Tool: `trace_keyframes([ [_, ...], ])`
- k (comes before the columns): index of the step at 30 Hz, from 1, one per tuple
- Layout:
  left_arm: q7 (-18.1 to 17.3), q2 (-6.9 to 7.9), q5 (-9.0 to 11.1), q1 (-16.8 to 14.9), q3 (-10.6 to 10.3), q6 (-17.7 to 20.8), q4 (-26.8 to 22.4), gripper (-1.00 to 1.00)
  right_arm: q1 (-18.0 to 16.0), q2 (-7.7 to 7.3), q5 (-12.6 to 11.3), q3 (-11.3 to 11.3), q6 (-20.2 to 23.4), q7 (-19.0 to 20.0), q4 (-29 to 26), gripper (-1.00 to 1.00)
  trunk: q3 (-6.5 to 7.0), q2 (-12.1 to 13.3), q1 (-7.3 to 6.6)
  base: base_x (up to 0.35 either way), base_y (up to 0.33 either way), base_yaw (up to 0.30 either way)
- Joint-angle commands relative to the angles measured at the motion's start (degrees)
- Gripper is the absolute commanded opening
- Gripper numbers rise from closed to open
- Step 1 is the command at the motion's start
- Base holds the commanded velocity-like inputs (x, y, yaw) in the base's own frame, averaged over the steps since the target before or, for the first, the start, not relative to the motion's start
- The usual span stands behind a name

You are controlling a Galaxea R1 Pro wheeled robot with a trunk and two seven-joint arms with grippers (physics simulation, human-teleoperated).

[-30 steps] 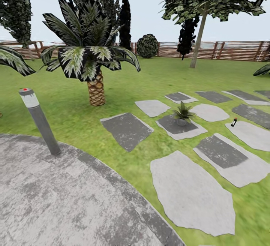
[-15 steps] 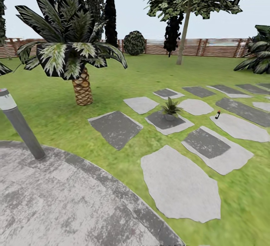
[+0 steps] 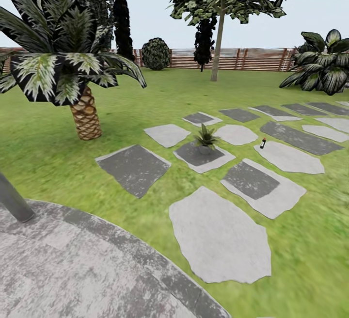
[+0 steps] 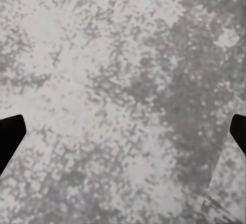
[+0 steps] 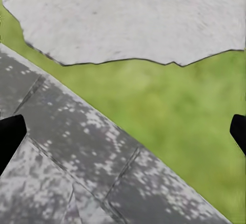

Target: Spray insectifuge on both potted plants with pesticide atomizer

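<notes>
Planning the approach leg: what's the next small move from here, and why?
Probably drive forward and slightly right off the patio toward the small dark bottle with a red cap, likely the atomizer, standing on a pale slab beyond the potted plant. Both wrist views show wide-open tool fingers above ground, far from it.

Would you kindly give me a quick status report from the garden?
Both grippers open, empty, over the patio. One potted plant ahead on a dark slab; small red-capped bottle, likely the atomizer, on the slab beyond. Nothing between but lawn and slabs.
</notes>
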Motion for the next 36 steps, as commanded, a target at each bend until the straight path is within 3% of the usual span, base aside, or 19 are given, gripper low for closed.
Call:
trace_keyframes([
  [1, 0.0, 0.0, 0.25, -0.03, -0.02, -0.18, 0.06, 1.0, -0.03, 0.02, 0.04, -0.06, -0.19, 0.03, 0.08, 1.0, -0.05, -0.01, 0.02, 0.318, 0.0, -0.03],
  [15, -0.53, 0.04, 0.31, -0.03, -0.14, -0.17, 0.02, 1.0, -0.03, 0.04, 0.09, 0.0, -0.25, -0.01, 1.21, 1.0, -0.06, -0.01, 0.02, 0.333, 0.0, -0.009],
  [36, -0.62, 0.1, 0.4, -0.03, -0.04, -0.21, 0.02, 1.0, -0.03, 0.04, 0.06, -0.1, -0.21, -0.11, 1.35, 1.0, -0.06, -0.01, 0.02, 0.337, 0.0, -0.282],
])
